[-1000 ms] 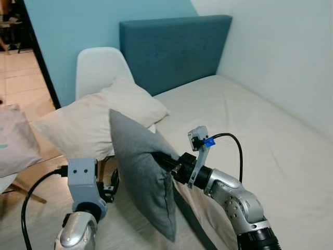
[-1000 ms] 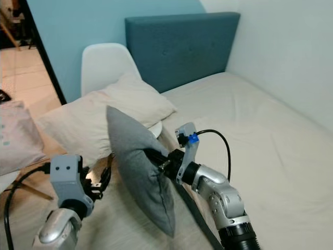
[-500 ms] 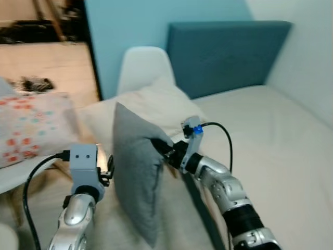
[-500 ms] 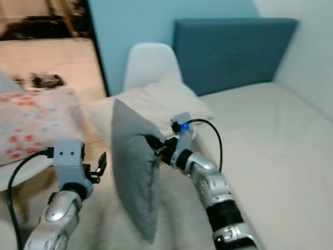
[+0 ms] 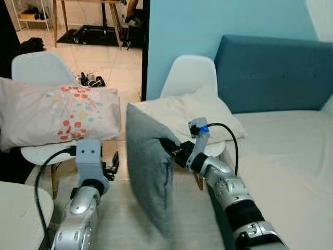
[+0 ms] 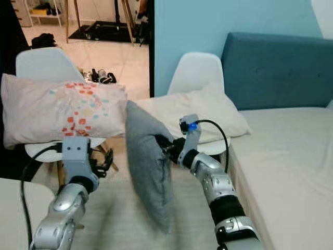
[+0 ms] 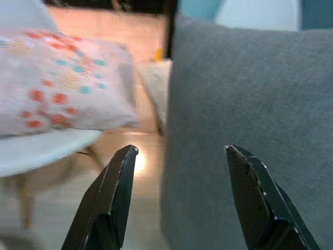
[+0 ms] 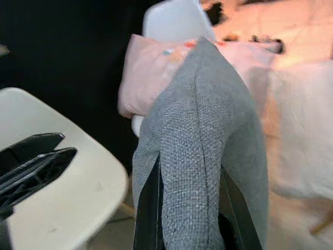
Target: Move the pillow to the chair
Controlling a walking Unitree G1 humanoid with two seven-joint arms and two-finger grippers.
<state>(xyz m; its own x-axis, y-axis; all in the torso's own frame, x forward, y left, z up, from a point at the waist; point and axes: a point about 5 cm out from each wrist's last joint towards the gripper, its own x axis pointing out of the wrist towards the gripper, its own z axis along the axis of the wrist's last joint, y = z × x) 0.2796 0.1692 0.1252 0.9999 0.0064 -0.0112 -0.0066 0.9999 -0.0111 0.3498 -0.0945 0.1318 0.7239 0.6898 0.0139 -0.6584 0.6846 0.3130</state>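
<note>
The right gripper is pinching the side seam of the grey fabric pillow, its two black fingers closed on either side of the cloth edge, and the pillow is hanging upright in the air in front of the robot, above the beige floor covering. The left gripper is hovering just beside the pillow's flat face with its fingers spread wide, gripping nothing. Ahead, a white moulded plastic chair is standing against the light blue wall, and a cream-coloured pillow is lying across its seat, just beyond the grey one. Over on the robot's left, another white plastic chair is carrying a pale pink pillow with red and teal dots. To the right, the bed with the cream sheet is running back to a dark teal upholstered headboard. Near the lower left, a rounded white surface is showing its edge. Beyond the chairs, the tiled floor is glowing warm through the doorway, with dark shoes scattered on it.
</note>
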